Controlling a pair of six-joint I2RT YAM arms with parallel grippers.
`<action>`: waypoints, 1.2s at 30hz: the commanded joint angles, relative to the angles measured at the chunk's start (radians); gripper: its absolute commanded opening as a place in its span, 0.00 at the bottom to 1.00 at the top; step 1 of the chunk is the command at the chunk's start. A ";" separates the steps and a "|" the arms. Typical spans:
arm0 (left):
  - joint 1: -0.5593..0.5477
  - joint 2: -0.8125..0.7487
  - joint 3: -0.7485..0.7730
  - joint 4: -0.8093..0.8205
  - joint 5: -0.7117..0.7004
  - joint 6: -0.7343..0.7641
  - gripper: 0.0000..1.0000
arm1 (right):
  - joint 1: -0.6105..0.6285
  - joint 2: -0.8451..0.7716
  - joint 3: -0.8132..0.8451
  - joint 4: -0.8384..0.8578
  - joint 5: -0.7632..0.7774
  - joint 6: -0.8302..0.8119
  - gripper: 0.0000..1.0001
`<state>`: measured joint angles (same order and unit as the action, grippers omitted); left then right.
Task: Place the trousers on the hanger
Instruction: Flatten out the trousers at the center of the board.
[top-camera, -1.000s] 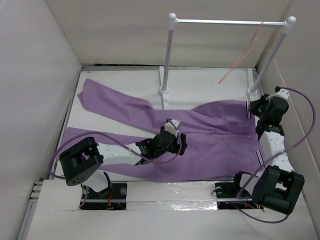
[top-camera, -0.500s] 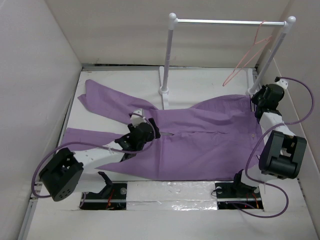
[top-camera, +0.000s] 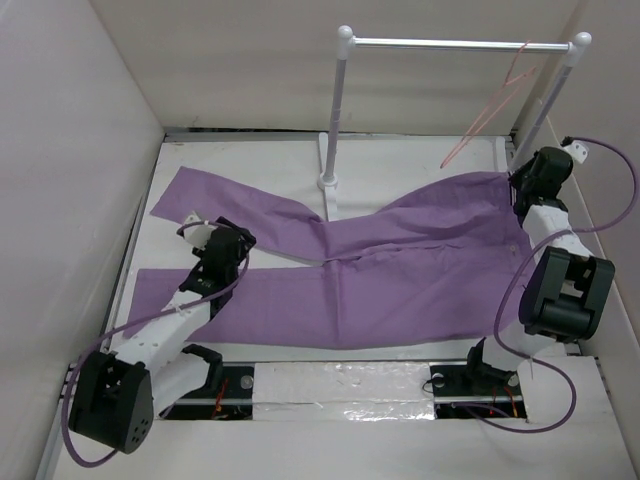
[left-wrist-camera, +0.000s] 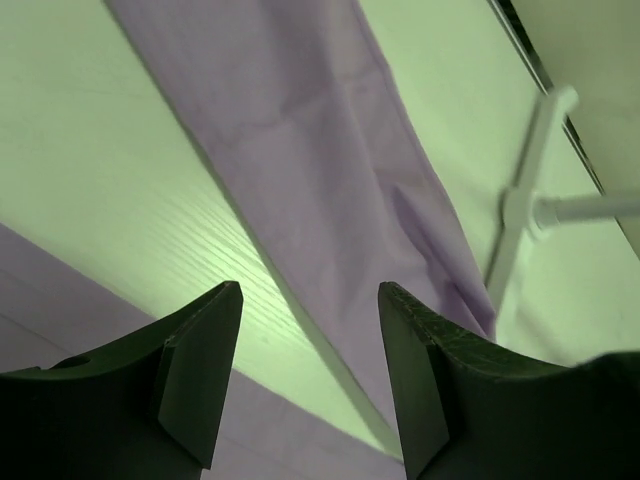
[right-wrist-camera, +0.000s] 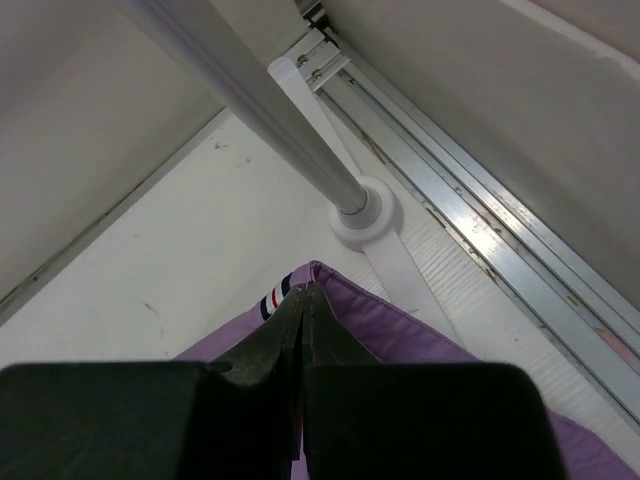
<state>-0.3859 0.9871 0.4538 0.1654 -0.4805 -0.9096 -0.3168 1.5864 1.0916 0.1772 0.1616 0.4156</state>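
- Looking down from overhead, I see both arm bases at the near edge of the white tabletop (top-camera: 400, 165).
- My left gripper (top-camera: 215, 245) is over the left side, above the strip of bare tabletop between the two trouser legs. Its wrist camera shows the fingers spread wide with nothing between them.
- Light purple trousers (top-camera: 380, 270) lie across the middle of the tabletop. One leg runs along the near side toward the left. The other leg angles away to the far left corner. The waist end points to the far right.
- My right gripper (right-wrist-camera: 303, 320) is pressed fully closed on the far right corner of the waistband, where the dark and white stripes show just beside its tips. That corner is lifted off the tabletop.
- A white two-post rail stand (top-camera: 337, 110) stands at the far side. The round foot of its right post sits just beyond the pinched corner.
- A thin pink-red hanger (top-camera: 467, 135) hangs tilted from the right end of the silver bar, apart from the trousers.
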 joint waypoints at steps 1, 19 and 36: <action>0.111 0.039 0.042 -0.010 0.071 -0.031 0.54 | 0.005 0.000 0.123 -0.084 0.052 0.006 0.04; 0.507 0.591 0.606 -0.296 0.049 0.055 0.58 | 0.481 -0.678 -0.598 0.200 -0.269 -0.033 0.00; 0.641 0.976 0.941 -0.434 0.229 0.319 0.57 | 0.838 -0.691 -0.627 0.200 -0.339 -0.248 0.08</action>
<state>0.2558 1.9522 1.3361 -0.2398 -0.2771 -0.6430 0.4835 0.8707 0.4603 0.2852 -0.1909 0.2066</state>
